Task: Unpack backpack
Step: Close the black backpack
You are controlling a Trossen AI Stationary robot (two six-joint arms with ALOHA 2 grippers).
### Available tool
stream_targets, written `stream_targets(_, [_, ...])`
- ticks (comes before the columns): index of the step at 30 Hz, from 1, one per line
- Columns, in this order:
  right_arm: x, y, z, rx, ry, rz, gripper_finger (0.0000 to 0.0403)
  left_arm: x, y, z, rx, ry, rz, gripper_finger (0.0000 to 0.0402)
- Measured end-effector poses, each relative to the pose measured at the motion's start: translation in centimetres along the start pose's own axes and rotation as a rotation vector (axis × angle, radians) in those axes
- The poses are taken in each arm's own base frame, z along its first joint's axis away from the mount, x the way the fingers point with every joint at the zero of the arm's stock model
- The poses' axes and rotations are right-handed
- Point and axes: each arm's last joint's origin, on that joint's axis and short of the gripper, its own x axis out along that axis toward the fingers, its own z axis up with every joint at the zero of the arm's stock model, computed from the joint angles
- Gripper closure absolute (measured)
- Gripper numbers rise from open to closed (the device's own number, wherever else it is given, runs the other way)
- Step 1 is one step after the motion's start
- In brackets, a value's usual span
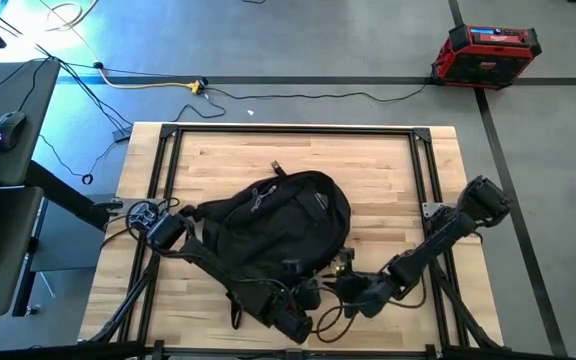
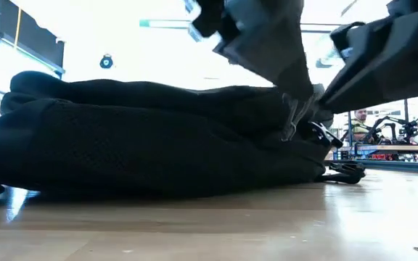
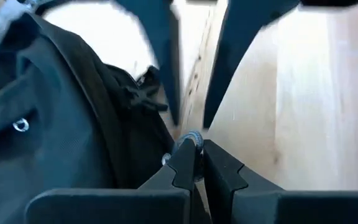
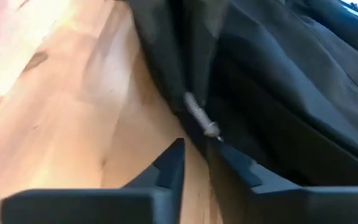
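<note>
The black backpack [image 1: 278, 215] lies flat on the middle of the wooden table and fills the low view [image 2: 144, 138]. My left gripper [image 1: 310, 296] is at the backpack's near right edge, shut on a grey zipper pull [image 3: 191, 138]. My right gripper [image 1: 346, 284] is just to the right of it, slanting down at the same edge. Its fingers [image 4: 176, 158] stand a little apart. The same grey zipper pull [image 4: 201, 118] lies just ahead of their tips. My left gripper pinches the grey zipper pull [image 3: 192, 142] between its two fingertips, only at their free ends. The fingers slant down along the backpack's edge. The pull stays joined to the dark fabric beside it, a little above the wood.
Black straps [image 1: 238, 300] trail from the backpack toward the table's near edge. A black metal frame [image 1: 168, 160] runs around the tabletop. Bare wood [image 1: 298, 150] lies beyond the backpack at the far side. A red box [image 1: 486, 52] stands on the floor, off the table.
</note>
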Motion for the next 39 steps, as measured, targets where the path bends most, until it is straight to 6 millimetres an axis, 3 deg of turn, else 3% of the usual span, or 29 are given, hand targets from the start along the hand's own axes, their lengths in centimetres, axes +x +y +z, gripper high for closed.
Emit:
stream_targets(8, [1.1,-1.3,-0.6,0.043,-0.066,0.019,0.0212,-0.5,-0.2,0.2,0.022,-0.029,0.033,0.0401])
stream_targets(15, [2.8,-1.0,-1.2,0.068,-0.081,0.092,0.0188,-0.5,-0.3,0.4,0.025,-0.047,0.033,0.0401])
stream_targets(22, [4.4,-0.1,-0.8,0.123,-0.08,-0.01,0.0229,-0.5,-0.3,0.7,0.024,-0.066,0.028,0.0401])
stream_targets(27, [4.8,-0.7,-0.5,0.214,-0.088,-0.082,0.0279,-0.5,-0.4,0.7,0.027,-0.067,0.033,0.0401])
stream_targets(34, [5.1,-1.1,-1.1,0.231,-0.01,-0.052,0.039,-0.7,-0.5,0.6,0.032,-0.065,0.029,0.0401])
stream_targets(39, [4.8,-1.4,-0.9,0.236,0.0,-0.042,0.0399,-0.9,-0.9,0.6,0.038,-0.055,-0.046,0.0387])
